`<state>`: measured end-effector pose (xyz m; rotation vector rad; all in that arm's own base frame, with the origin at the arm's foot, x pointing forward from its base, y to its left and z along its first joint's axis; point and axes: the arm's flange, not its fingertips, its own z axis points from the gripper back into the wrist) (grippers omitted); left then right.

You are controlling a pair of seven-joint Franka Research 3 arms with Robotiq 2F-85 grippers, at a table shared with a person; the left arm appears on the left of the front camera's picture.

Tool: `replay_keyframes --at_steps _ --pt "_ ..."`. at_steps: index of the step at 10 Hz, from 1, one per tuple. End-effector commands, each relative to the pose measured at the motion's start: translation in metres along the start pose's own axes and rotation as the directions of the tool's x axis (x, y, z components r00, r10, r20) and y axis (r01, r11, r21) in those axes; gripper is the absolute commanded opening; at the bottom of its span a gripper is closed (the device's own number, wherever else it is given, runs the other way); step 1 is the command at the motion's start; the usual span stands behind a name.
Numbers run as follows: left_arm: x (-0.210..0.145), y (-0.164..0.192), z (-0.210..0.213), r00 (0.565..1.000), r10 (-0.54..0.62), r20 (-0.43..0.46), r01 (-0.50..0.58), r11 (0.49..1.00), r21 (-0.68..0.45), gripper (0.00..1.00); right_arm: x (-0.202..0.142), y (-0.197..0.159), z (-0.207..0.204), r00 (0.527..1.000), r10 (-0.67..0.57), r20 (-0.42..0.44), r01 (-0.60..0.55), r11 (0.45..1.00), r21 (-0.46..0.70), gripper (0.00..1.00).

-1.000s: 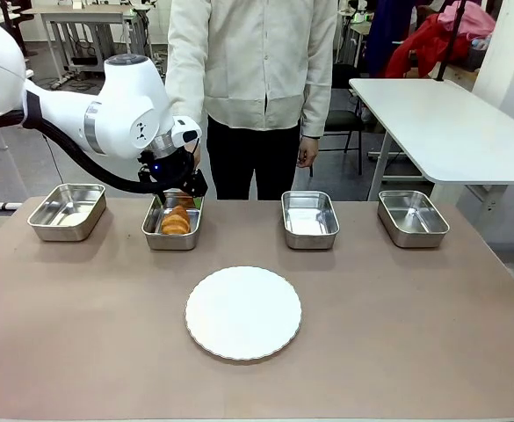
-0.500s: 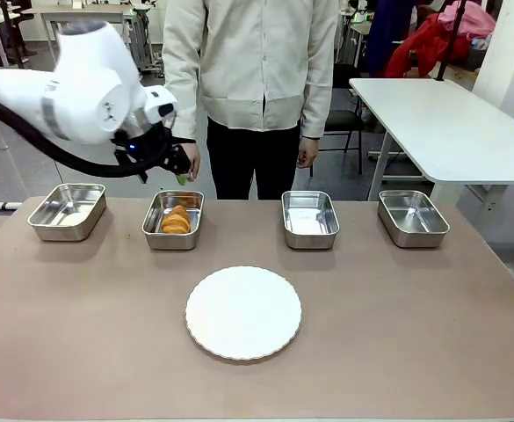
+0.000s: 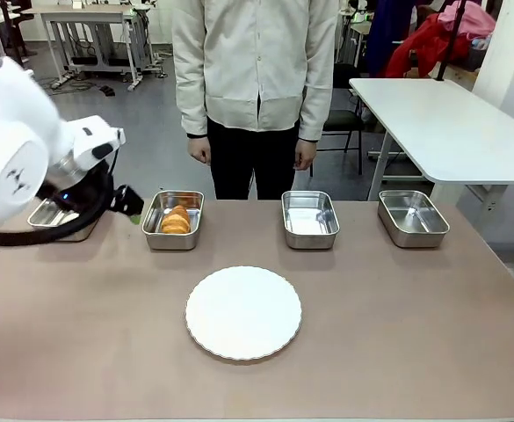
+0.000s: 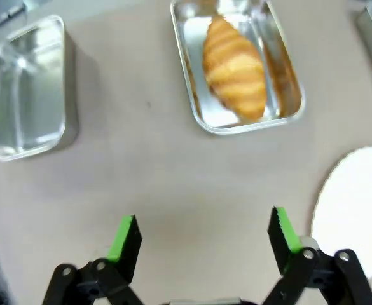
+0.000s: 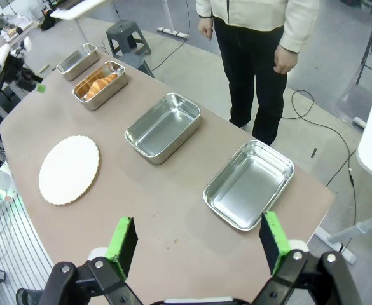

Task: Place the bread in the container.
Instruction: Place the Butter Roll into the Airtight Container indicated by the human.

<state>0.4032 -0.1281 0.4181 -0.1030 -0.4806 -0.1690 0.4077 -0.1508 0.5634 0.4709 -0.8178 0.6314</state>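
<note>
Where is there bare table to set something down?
Bare tabletop surrounds the white plate on both sides and in front. Gaps separate the pans. The pan holding the bread is taken, and the left gripper crowds the far left.

front across table, wrists overhead

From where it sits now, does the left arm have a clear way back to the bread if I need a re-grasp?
Probably yes. The bread lies uncovered in its pan, the left gripper is open above bare table beside it, and nothing stands between them.
</note>
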Motion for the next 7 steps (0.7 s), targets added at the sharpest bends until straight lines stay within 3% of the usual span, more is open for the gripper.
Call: replay_keyframes --at_steps 1,3,4,7 --pt "-0.032 0.008 0.013 0.999 -0.041 0.013 0.042 0.996 -0.077 1.00 0.001 0.000 0.000 0.999 0.013 0.029 -0.014 1.000 0.007 1.00" --pt "-0.038 0.009 0.007 0.999 -0.041 0.003 0.041 0.997 -0.070 1.00 0.001 0.000 0.000 0.999 0.013 0.029 -0.014 1.000 0.007 1.00" --pt "-0.002 -0.007 0.009 1.000 -0.012 0.013 0.013 0.999 -0.033 1.00 0.001 0.000 0.000 0.999 0.013 0.029 -0.014 1.000 0.007 1.00" --pt "-0.002 -0.007 0.009 1.000 -0.012 0.013 0.013 0.999 -0.033 1.00 0.001 0.000 0.000 0.999 0.013 0.029 -0.014 1.000 0.007 1.00"
